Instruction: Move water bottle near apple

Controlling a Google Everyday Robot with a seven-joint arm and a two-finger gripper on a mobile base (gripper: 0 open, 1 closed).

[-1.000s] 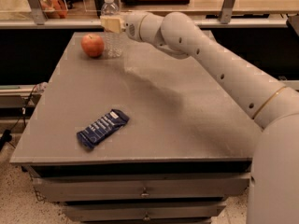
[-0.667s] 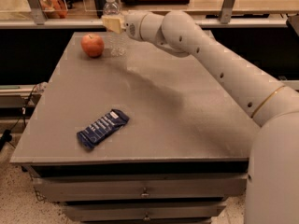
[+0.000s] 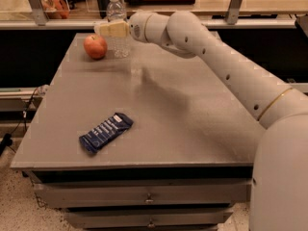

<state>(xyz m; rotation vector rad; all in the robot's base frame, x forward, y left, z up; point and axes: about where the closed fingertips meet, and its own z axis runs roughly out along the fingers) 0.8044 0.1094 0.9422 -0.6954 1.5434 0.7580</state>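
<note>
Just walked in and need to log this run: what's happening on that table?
The robot's arm reaches across the grey table to a far corner, with the gripper at the water bottle. The bottle stands upright close beside the apple. A dark blue snack wrapper lies apart near the front edge.
</note>
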